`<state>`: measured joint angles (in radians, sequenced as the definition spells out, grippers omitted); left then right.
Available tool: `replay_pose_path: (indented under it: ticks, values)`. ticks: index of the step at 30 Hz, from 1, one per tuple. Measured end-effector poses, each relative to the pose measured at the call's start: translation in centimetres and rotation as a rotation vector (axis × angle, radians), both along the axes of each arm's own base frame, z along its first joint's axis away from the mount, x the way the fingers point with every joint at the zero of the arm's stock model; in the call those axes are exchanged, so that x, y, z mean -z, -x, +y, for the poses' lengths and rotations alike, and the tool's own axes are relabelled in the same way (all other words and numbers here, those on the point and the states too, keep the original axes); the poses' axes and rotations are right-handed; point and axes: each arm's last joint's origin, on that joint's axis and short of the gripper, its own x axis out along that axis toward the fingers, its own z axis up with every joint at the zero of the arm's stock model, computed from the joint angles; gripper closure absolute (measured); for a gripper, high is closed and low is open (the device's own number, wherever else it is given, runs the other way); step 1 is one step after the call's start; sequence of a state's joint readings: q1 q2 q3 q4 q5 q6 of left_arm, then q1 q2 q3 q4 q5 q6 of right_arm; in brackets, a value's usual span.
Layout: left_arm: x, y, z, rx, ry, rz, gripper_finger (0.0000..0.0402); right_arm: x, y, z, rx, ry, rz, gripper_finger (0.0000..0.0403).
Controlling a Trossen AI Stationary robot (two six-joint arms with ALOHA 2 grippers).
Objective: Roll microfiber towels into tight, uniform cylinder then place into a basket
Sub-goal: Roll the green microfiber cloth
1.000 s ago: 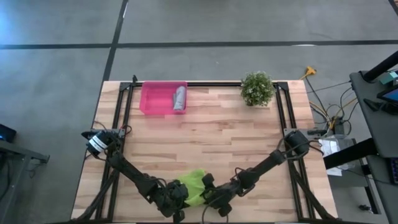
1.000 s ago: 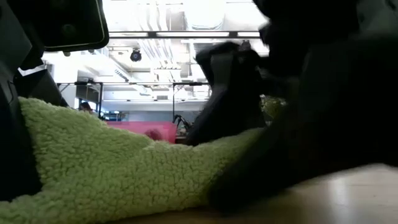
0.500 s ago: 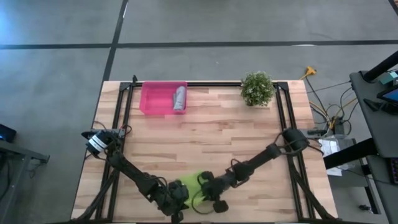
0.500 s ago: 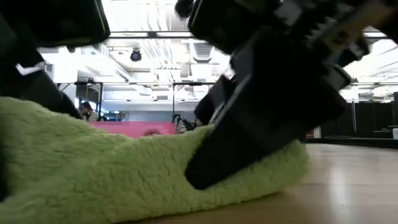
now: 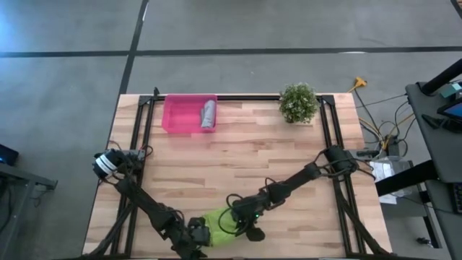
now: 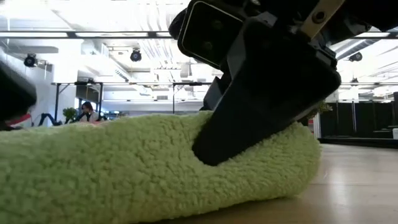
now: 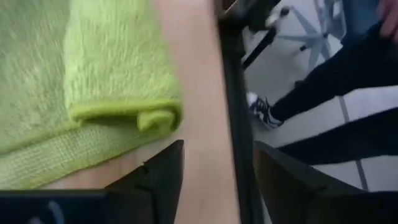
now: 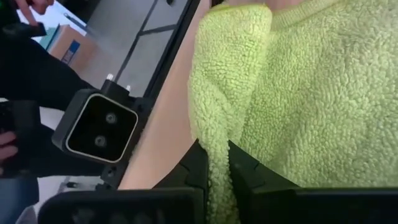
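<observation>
Risk: roll (image 5: 220, 220) at near edge may unfurl, since right claw (image 8: 217, 167) pinches only a fold; left claw (image 7: 214, 177), spread, holds nothing

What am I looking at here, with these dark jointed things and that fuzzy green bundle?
It is a two-armed robot at a wooden table. One picture looks straight down, one sits at table height, and one camera rides on each wrist. The lime green towel, partly rolled, lies at the table's near edge. The right gripper is shut on a fold of it. The left gripper is open beside the towel, holding nothing. At the far side a pink basket holds an already rolled grey towel, and a small potted plant stands nearby.
</observation>
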<state>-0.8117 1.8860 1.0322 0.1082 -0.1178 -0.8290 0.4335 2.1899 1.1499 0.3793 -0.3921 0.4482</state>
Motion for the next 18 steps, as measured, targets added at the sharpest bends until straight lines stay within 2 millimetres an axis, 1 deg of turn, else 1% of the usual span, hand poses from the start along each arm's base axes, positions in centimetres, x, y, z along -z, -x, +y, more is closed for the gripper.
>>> replay_pose_path:
  ticks: [3,6,8,11,13,15,18]
  values:
    - [-1.7,-0.1,0.2,-0.019,-0.030,-0.095,0.0220,0.2,-0.1,0.0,0.019,-0.023,0.001,0.0387]
    - [-3.5,0.0,0.3,-0.008,-0.114,-0.215,0.0219,0.1,-0.2,-0.1,0.037,-0.044,0.010,0.0387]
    - [-4.2,0.3,0.5,0.012,-0.197,-0.268,0.0219,0.1,-0.2,-0.1,0.037,-0.045,0.011,0.0387]
    - [-4.4,0.4,0.8,0.085,-0.326,-0.310,0.0219,0.0,-0.2,0.0,0.042,-0.051,0.014,0.0387]
    - [-4.2,0.5,1.0,0.116,-0.378,-0.313,0.0219,0.0,-0.2,0.0,0.043,-0.052,0.015,0.0387]
    - [-3.8,0.3,1.2,0.117,-0.393,-0.295,0.0218,0.0,-0.3,0.0,0.045,-0.054,0.016,0.0384]
    - [-3.4,0.2,1.3,0.135,-0.354,-0.289,0.0206,-0.2,-0.3,0.0,0.048,-0.056,0.015,0.0382]
